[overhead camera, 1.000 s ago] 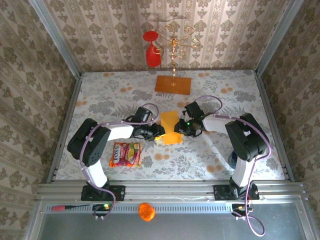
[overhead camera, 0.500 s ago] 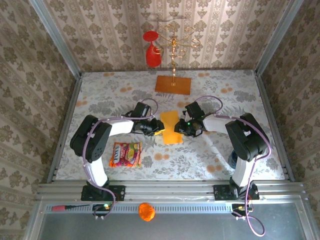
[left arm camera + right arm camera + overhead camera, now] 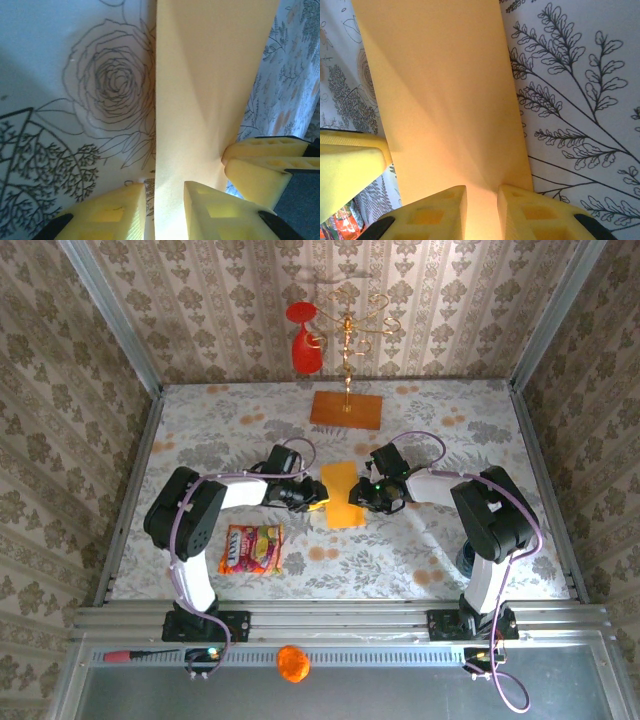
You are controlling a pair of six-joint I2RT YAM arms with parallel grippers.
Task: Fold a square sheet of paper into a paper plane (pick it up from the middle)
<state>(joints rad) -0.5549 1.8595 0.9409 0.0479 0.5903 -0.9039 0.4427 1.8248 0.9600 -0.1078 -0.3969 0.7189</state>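
The square sheet of paper (image 3: 343,496) is yellow-orange and lies doubled over as a narrow upright strip at mid-table, not shaped as a paper plane. My left gripper (image 3: 318,500) sits at its left edge and my right gripper (image 3: 366,497) at its right edge. In the left wrist view the sheet (image 3: 210,85) runs between the left gripper (image 3: 165,186) fingers. Its straight edge stands clear of the left finger (image 3: 107,212). In the right wrist view the right gripper (image 3: 481,189) is part open over the sheet (image 3: 440,90), with soft shadows on the paper.
A brownish-orange board (image 3: 346,409) with a gold stand (image 3: 348,340) and a hanging red glass (image 3: 303,340) stands at the back. A snack packet (image 3: 252,548) lies near left. An orange ball (image 3: 292,663) rests on the front rail.
The left gripper has swung towards the back and inwards. The sheet has stayed a narrow strip. The right arm has stayed put.
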